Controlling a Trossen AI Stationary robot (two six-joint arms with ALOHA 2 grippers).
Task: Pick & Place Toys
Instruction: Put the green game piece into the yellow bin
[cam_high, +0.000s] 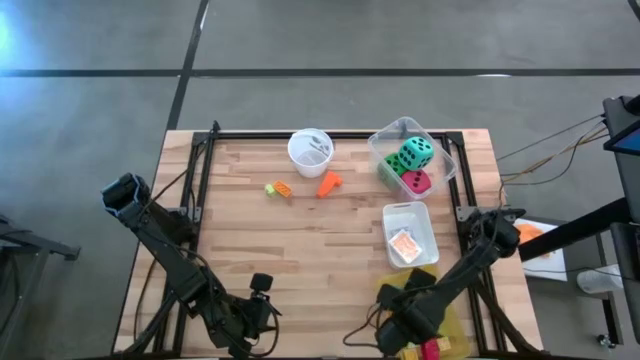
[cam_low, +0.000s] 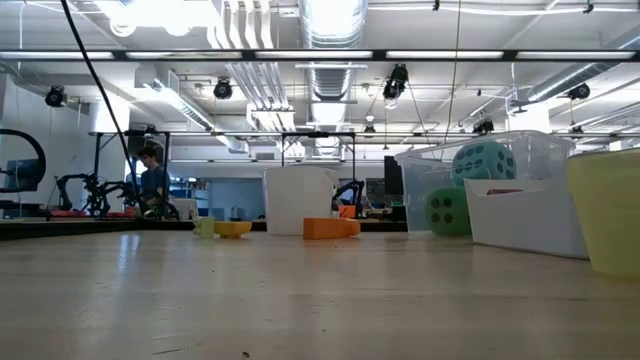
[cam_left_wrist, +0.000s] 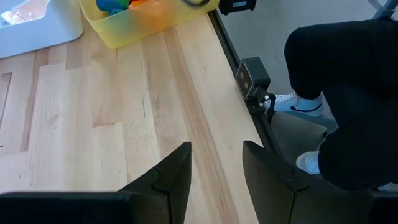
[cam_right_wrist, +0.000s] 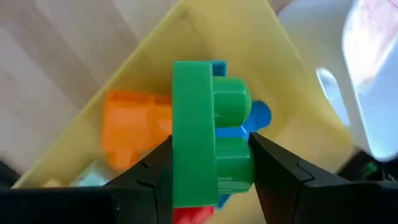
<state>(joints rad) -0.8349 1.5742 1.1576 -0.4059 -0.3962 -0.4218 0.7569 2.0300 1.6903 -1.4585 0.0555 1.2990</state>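
right gripper (cam_right_wrist: 211, 163): near the bench's front right corner, over the yellow bin (cam_right_wrist: 205, 43); dark fingers clamped on a green plastic block (cam_right_wrist: 208, 155), studded, glossy, held on edge
yellow bin: translucent plastic, rectangular; inside an orange block (cam_right_wrist: 134, 134), a blue block (cam_right_wrist: 258, 118) and a bit of red, all smooth moulded plastic
left gripper (cam_left_wrist: 216, 171): low at the bench's front edge, left of centre; fingers slightly parted, nothing between them, bare wood below
bench (cam_high: 300, 250): butcher-block wood, pale strips, black metal frame rail along the edges
clear bin (cam_high: 447, 160): back right corner, thin see-through plastic, sits askew; holds green die (cam_high: 390, 170), teal die (cam_high: 417, 152), red-pink die (cam_high: 418, 181), foam cubes with dark pips
white tray (cam_high: 425, 215): right edge, midway, rectangular; an orange-patterned flat piece (cam_high: 404, 244) lies in it, can't tell what kind
white cup (cam_high: 310, 150): round, back edge near centre
loose blocks: orange wedge-like block (cam_high: 328, 184) just in front of the cup; small orange piece (cam_high: 283, 189) touching a yellow-green piece (cam_high: 270, 188) to its left
person (cam_left_wrist: 348, 99): dark clothing, white shoes, beside the bench's front edge
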